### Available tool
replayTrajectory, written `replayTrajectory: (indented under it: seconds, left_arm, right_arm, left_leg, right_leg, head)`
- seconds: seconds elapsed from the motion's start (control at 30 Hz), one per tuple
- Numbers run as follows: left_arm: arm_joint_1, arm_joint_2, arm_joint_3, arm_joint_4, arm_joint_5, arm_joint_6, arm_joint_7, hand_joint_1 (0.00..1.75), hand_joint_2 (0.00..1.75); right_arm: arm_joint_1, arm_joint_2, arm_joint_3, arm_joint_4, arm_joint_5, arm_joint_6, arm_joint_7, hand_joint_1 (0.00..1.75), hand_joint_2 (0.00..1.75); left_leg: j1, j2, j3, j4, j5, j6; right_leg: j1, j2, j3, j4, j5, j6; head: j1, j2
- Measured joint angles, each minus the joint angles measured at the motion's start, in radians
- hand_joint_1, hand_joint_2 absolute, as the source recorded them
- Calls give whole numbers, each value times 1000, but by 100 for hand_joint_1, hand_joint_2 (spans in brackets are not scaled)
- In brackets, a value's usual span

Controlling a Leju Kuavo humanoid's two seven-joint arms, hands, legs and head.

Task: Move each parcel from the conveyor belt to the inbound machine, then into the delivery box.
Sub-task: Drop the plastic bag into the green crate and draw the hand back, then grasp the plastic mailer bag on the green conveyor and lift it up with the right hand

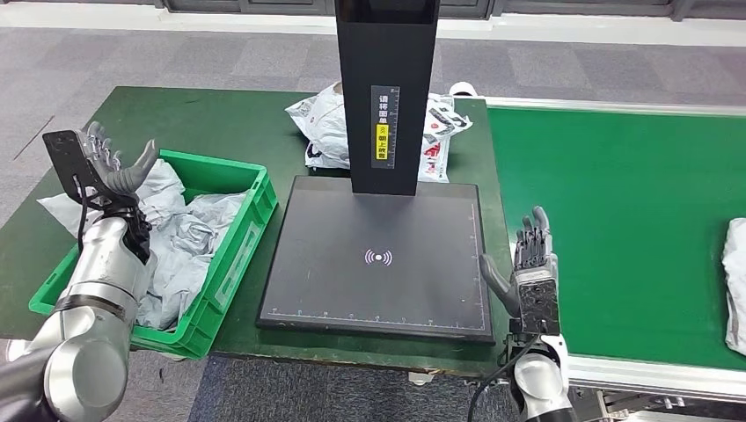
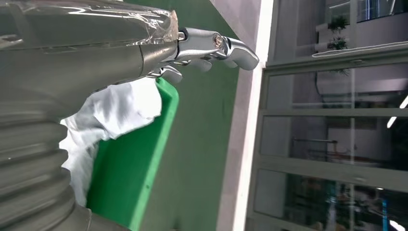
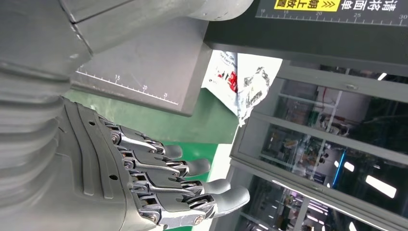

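A white parcel [image 1: 735, 281] lies at the right edge of the green conveyor belt [image 1: 616, 202]. The inbound machine is a black scan plate [image 1: 378, 255] with a black post [image 1: 385, 88]; nothing lies on the plate. The green delivery box [image 1: 230, 246] at the left holds several grey-white parcels [image 1: 180, 237] [image 2: 113, 113]. My left hand [image 1: 110, 171] [image 2: 202, 48] hovers over the box's left end, fingers spread, holding nothing. My right hand [image 1: 532, 264] [image 3: 159, 183] stands upright between the plate and the belt, fingers straight, empty.
Several white printed parcels [image 1: 325, 123] [image 3: 235, 79] are piled behind the post on the green table [image 1: 220, 123]. Grey floor lies beyond the table's left edge and in front of it. The belt's metal rail [image 1: 651, 378] runs along its near side.
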Motion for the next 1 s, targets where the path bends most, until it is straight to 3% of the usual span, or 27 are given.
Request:
replayTrajectory:
  seconds: [0.23, 0.37, 0.5, 0.63, 0.83, 1.0]
  left_arm:
    - [-1, -11, 0, -23, 21, -12, -1, 0, 175]
    - [4, -26, -15, -40, 89, -121, -23, 0, 175]
    - [44, -68, -102, -110, 156, -248, -57, 0, 175]
    - [119, -128, -245, -207, 174, -242, -80, 0, 175]
    - [204, -241, -483, -264, 194, -204, -100, 0, 175]
    - [222, -301, -600, -239, 217, -164, -78, 0, 175]
  right_arm:
    - [-5, -6, -3, 9, -2, 0, -6, 0, 175]
    - [-10, -9, -4, 12, 8, -9, -7, 0, 175]
    - [-34, -13, -6, 27, 62, -32, 14, 0, 0]
    - [-65, -21, -22, 60, 117, -37, 37, 0, 175]
    - [-104, -33, -52, 164, 232, -102, 59, 0, 175]
    - [-125, -46, -81, 282, 344, -163, 85, 0, 175]
  left_leg:
    - [0, 0, 0, 0, 0, 0]
    - [0, 0, 0, 0, 0, 0]
    - [0, -1, 0, 0, 0, 0]
    - [-2, -3, 0, 1, -1, 1]
    - [-4, -4, -1, 1, -2, 3]
    - [-4, -4, -1, 1, -2, 4]
  right_leg:
    - [0, 0, 0, 0, 0, 0]
    - [0, 0, 0, 0, 0, 0]
    - [-2, -1, 0, 0, 0, 0]
    - [-3, -1, 1, 0, 0, 1]
    - [-4, -3, 1, -1, 0, 2]
    - [-4, -3, 1, -1, 0, 3]
  head:
    - [0, 0]
    - [0, 0]
    - [0, 0]
    - [0, 0]
    - [0, 0]
    - [0, 0]
